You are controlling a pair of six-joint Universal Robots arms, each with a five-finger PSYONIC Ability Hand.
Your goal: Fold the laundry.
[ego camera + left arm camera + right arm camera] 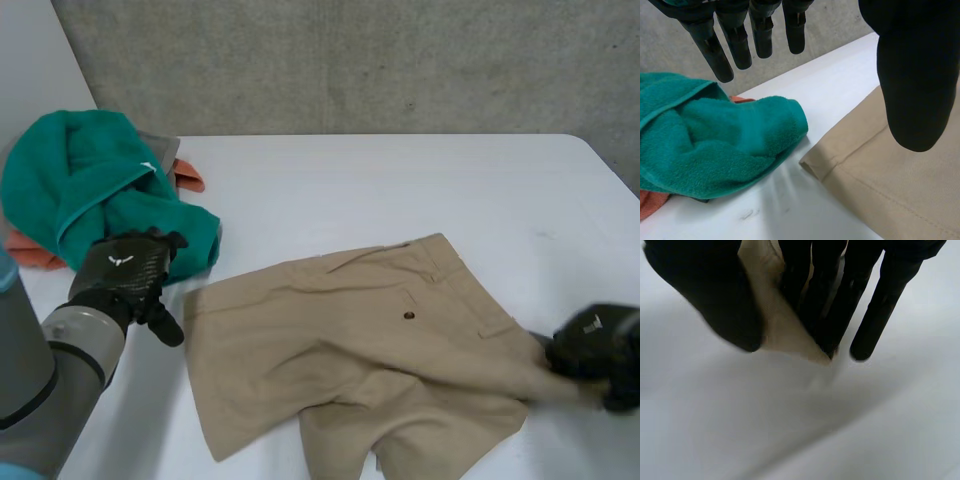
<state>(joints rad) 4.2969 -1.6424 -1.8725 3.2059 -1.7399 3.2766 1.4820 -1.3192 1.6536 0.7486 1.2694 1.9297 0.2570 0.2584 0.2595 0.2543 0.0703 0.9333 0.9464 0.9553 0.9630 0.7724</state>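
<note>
Tan shorts [360, 360] lie spread and rumpled on the white table [400, 190], waistband toward the far side. My right hand [598, 352] is at their right corner, thumb and fingers [825, 305] pinching the tan cloth [782, 325] between them just above the table. My left hand [125, 275] hovers open beside the shorts' left edge, fingers [735, 40] straight and the thumb [915, 85] over the tan hem [890, 185], holding nothing.
A heap of laundry sits at the table's left: a teal towel [95, 190], also under my left hand [715, 145], over orange cloth [35, 255] and a grey piece [160, 150]. A concrete wall stands behind the table.
</note>
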